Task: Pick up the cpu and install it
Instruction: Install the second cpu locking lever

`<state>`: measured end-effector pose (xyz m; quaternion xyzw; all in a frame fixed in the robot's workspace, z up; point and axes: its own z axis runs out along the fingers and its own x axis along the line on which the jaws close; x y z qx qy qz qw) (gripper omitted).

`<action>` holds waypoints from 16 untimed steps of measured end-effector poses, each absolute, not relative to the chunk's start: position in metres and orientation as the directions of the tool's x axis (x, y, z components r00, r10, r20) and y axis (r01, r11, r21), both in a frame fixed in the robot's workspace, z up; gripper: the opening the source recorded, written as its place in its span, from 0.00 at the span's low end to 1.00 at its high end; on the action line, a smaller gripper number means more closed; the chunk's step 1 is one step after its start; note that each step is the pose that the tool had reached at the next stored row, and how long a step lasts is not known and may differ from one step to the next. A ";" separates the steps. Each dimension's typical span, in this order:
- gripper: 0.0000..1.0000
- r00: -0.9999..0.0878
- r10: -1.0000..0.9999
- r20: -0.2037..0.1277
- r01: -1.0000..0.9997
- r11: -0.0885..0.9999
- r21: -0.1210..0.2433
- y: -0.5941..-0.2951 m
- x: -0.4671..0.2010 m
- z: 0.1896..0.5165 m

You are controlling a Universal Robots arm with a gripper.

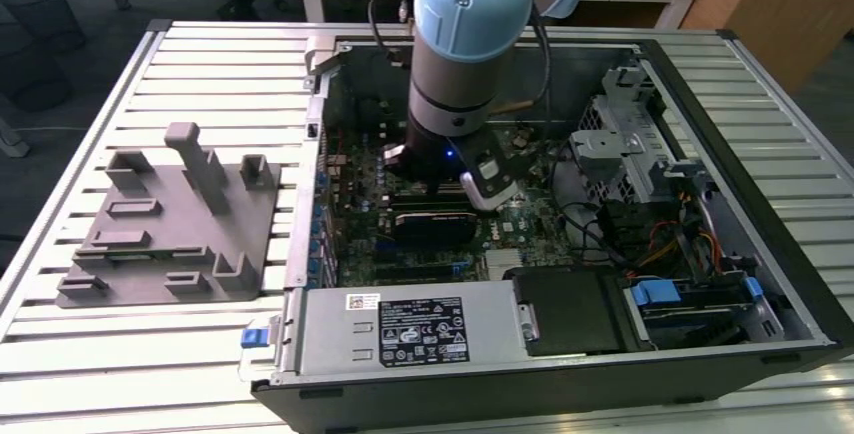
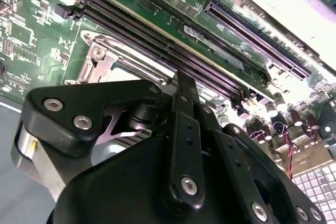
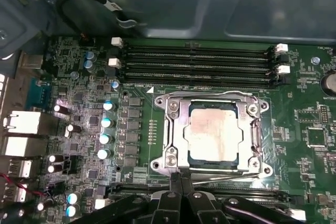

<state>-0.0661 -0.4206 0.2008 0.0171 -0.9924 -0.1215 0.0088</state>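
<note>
So I've got the cpu [image 3: 212, 132] sitting inside the socket frame [image 3: 173, 129]. My gripper [image 3: 181, 179] hangs right at the frame's edge, fingers pinched together, holding nothing.

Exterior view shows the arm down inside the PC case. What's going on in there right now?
The arm reaches into the open computer case, its gripper low over the motherboard. In the first wrist view the cpu already lies in the socket frame, with the gripper's fingers together at the frame's edge, holding nothing that shows. The grey fixture block sits outside the case, towards the exterior view's left.
</note>
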 end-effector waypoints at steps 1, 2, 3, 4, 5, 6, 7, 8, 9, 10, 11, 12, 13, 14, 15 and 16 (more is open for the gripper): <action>0.11 -0.999 -0.036 0.013 -0.032 0.969 0.243 -0.421 -0.066 0.200; 0.11 -0.999 -0.036 0.013 -0.032 0.969 0.244 -0.421 -0.067 0.199; 0.11 -0.999 -0.036 0.013 -0.032 0.969 0.246 -0.421 -0.067 0.198; 0.11 -0.999 -0.036 0.013 -0.032 0.968 0.249 -0.422 -0.068 0.198; 0.11 -0.999 -0.036 0.013 -0.032 0.967 0.253 -0.422 -0.069 0.198; 0.11 -0.999 -0.036 0.013 -0.032 0.966 0.257 -0.423 -0.070 0.198; 0.11 -0.999 -0.036 0.013 -0.032 0.965 0.261 -0.423 -0.071 0.197; 0.11 -0.999 -0.036 0.012 -0.032 0.964 0.265 -0.424 -0.072 0.197; 0.11 -0.999 -0.037 0.012 -0.032 0.963 0.268 -0.425 -0.072 0.197; 0.11 -0.999 -0.037 0.012 -0.032 0.962 0.270 -0.425 -0.073 0.197; 0.11 -0.999 -0.036 0.012 -0.032 0.962 0.272 -0.426 -0.073 0.197; 0.11 -0.999 -0.036 0.012 -0.032 0.961 0.275 -0.427 -0.074 0.197; 0.11 -0.999 -0.036 0.012 -0.032 0.960 0.277 -0.428 -0.074 0.197; 0.11 -0.999 -0.037 0.012 -0.032 0.959 0.280 -0.428 -0.075 0.197; 0.11 -0.999 -0.037 0.012 -0.032 0.958 0.284 -0.429 -0.075 0.197; 0.11 -0.999 -0.037 0.012 -0.032 0.957 0.287 -0.430 -0.076 0.197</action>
